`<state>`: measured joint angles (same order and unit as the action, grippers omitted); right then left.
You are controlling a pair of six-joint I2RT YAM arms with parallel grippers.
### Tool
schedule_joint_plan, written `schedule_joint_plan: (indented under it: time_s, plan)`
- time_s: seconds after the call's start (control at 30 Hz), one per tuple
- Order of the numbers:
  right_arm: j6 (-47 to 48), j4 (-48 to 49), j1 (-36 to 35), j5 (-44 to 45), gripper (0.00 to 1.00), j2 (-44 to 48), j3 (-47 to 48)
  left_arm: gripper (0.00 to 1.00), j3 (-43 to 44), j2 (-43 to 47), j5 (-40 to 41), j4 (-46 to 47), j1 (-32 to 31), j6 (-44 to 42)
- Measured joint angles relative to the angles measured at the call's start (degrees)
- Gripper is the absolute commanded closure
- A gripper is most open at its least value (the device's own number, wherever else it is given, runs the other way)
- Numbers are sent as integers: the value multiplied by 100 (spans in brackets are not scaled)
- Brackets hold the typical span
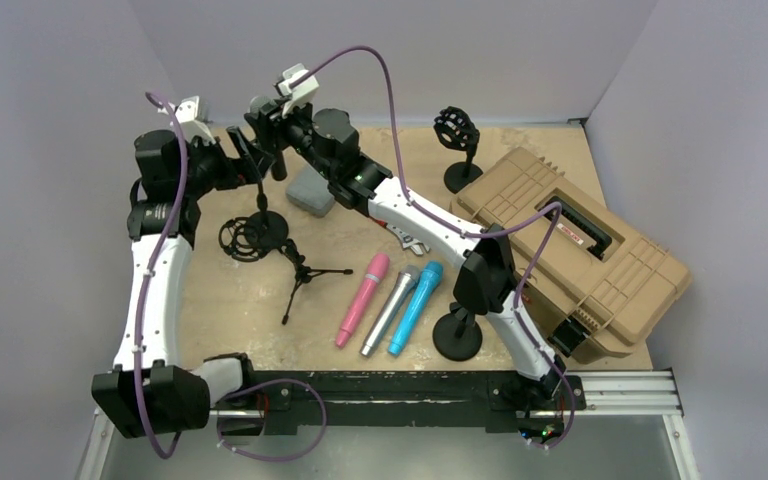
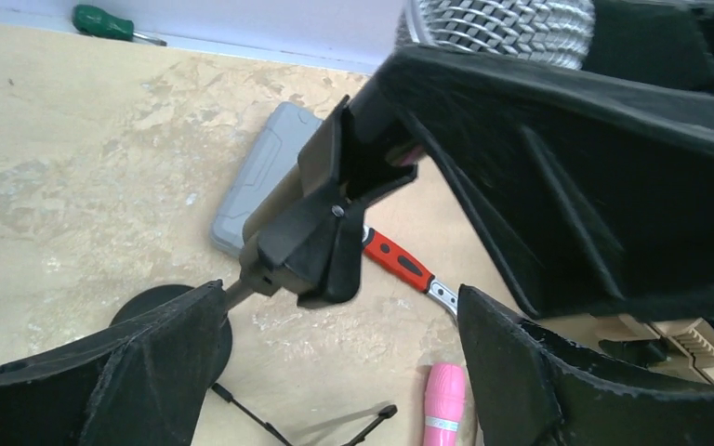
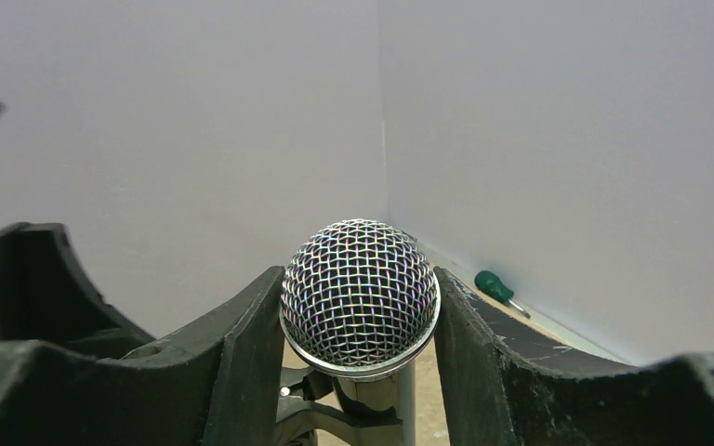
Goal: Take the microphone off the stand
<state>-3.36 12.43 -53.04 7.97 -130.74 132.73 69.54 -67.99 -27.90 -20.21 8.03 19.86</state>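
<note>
- Right wrist view: the microphone [image 3: 361,297] is seen upright in the stand. Its rounded head of silver wire mesh is framed between the two matte black fingers [image 3: 242,362] of the right claw [image 3: 359,279].
- The right claw is judged to be clamped on the head, as both fingers are pressed against its sides.
- In the left wrist view, the left claw [image 2: 339,316] is spread wide around the stand [image 2: 237,290], and nothing is gripped by it.
- The stand's angular black plastic clip [image 2: 335,214] is seen between the left claw's fingers.
- The step in hand is judged to be the grip on the microphone; the lift is not yet made.
- For the next move, the microphone should be drawn up along its own length and out of the clip. The light stand may need to be steadied so that it is not tipped.
- The stand is formed of a thin dark rod on a flat round base [image 2: 153,305].
- Just beside the stand, a smooth grey case [image 2: 265,172] with rounded corners is laid flat on the pale, scuffed table [image 2: 74,167].
</note>
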Motion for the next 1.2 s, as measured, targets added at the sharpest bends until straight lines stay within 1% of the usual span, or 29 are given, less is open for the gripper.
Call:
schedule_joint_plan:
  time_s: [0.1, 0.27, 0.47, 0.57, 0.7, 0.73, 0.9, 1.2]
  plan:
    - [20, 2, 2, -2, 100, 0, -7, 9, 44, 295, 175, -229, -39, -157]
    - [52, 13, -11, -7, 100, 11, -26, 19, 173, 566, 249, -361, -59, -765]
    - [57, 7, -15, -7, 100, 76, -98, 29, 186, 505, 258, -293, -61, -1611]
    - [55, 7, -15, -7, 100, 76, -98, 34, -2, 509, 227, -7, -61, -1923]
    - [37, 7, -15, -7, 100, 76, -98, 35, -103, 372, 2, 186, -61, -2120]
    - [33, 7, -15, -9, 100, 76, -98, 35, -103, 219, -103, 306, -61, -2157]
    - [11, 4, -15, -20, 100, 76, -98, 41, -264, 160, -186, 603, -61, -2159]
    - [-9, 2, -15, -17, 100, 76, -98, 40, -422, 48, -195, 903, -61, -2203]
